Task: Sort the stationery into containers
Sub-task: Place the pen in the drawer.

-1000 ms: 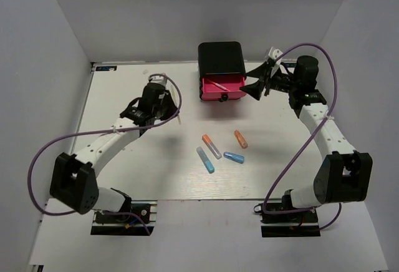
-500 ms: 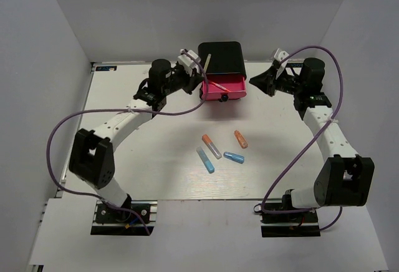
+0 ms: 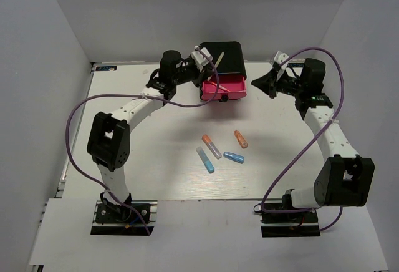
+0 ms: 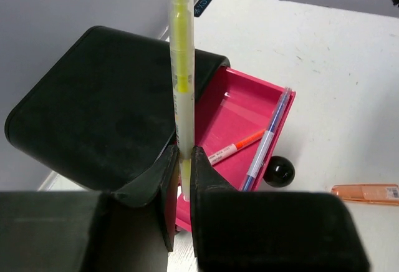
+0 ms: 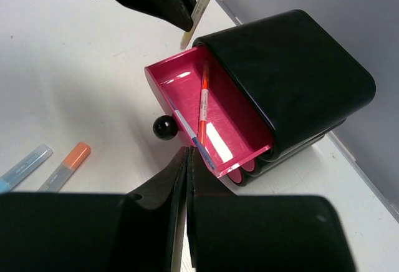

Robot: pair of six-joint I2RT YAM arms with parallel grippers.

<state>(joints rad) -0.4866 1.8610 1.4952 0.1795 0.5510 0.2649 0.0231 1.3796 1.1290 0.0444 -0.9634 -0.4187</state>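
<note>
The left claw [image 4: 185, 160] pinches the yellow pen [image 4: 181, 66] near 1 end, fingers narrow on its barrel. The rest of the pen sticks out ahead of the claw and crosses the front edge of the black case [image 4: 93, 110]. The open pink drawer [image 4: 232, 106] lies below the claw and to its right in the wrist view, so the pen hangs over the drawer's near rim, not over its floor. 2 pens already lie inside: an orange-red pen [image 4: 234, 148] across the floor and a blue pen [image 4: 269, 135] along the front wall, just behind the black knob [image 4: 278, 171].

The step in hand looks like dropping the yellow pen into this drawer. To do it well, the claw should shift to its right until the whole pen is above pink floor. It should then tip the pen down so the far end clears the case edge, and go low before letting go. A drop from this height and tilt would likely bounce off the rim or wedge against the case.

The right claw [image 5: 187, 160] hovers on the drawer's far side, fingers pressed together with nothing between them, well apart from the left claw. 4 short markers, among them an orange marker [image 3: 240, 138], wait on the table nearer the arm bases.
</note>
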